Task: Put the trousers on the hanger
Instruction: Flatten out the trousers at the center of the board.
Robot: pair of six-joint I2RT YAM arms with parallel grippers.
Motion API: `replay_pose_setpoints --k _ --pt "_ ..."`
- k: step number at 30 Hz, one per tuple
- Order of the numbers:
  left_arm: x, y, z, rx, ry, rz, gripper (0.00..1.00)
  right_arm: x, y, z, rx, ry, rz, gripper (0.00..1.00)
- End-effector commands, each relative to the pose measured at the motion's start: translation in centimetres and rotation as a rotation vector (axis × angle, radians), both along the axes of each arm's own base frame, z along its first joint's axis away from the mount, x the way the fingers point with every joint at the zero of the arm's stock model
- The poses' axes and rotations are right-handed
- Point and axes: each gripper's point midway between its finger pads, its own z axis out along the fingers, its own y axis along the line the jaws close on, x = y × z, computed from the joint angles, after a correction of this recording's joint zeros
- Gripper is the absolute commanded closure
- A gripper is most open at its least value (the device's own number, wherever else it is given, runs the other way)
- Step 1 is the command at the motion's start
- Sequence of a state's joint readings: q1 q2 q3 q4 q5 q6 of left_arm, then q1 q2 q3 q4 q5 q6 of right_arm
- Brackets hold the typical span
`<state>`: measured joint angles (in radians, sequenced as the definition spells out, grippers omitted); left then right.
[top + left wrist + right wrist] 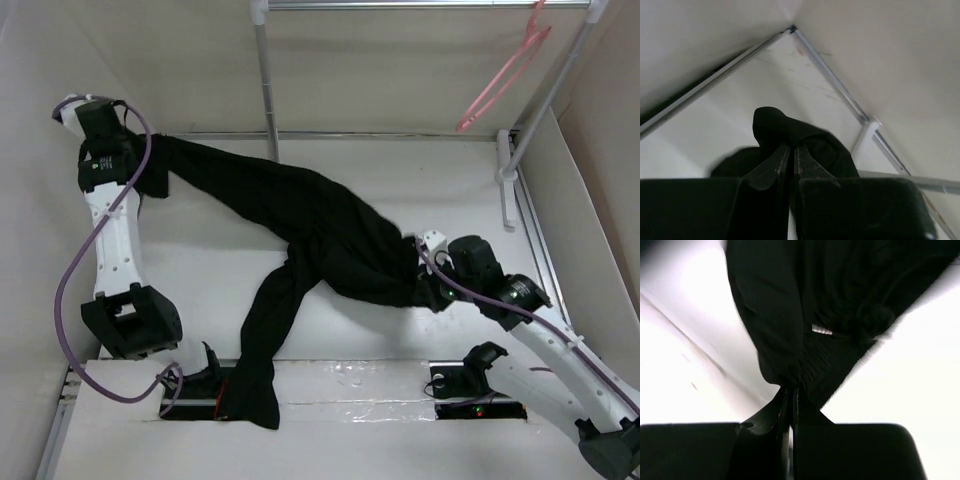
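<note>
Left fingers (771,167) and right fingers (772,409) each clamp the trousers (320,225); the hanger (500,86) hangs on the white rack (267,90) behind.

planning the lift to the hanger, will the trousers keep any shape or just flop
Probably floppy: the trousers lie draped between the left claw and right claw, the free leg curving limp. Likely to bunch, since cloth already wads at both pinches. Grip seems secure enough; both claws are shut on folds.
</note>
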<state>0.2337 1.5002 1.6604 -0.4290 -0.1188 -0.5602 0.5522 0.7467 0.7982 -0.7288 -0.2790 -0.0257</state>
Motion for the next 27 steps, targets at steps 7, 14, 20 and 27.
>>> replay_pose_setpoints --k 7,14,20,27 --pt "1.8 1.7 -4.6 -0.088 0.087 0.008 1.0 -0.2 -9.3 -0.9 -0.158 0.088 -0.51 1.0" --pt "1.9 1.5 -7.2 -0.106 0.128 0.006 1.0 -0.5 -7.3 -2.0 -0.216 0.134 -0.239 0.32" --pt "-0.7 0.8 -7.1 -0.111 0.103 0.018 1.0 4.7 -9.6 3.1 -0.225 -0.065 -0.385 0.17" --pt "-2.3 -0.5 -8.0 -0.145 0.097 -0.014 1.0 14.9 -9.5 -3.6 -0.094 -0.084 -0.442 0.45"
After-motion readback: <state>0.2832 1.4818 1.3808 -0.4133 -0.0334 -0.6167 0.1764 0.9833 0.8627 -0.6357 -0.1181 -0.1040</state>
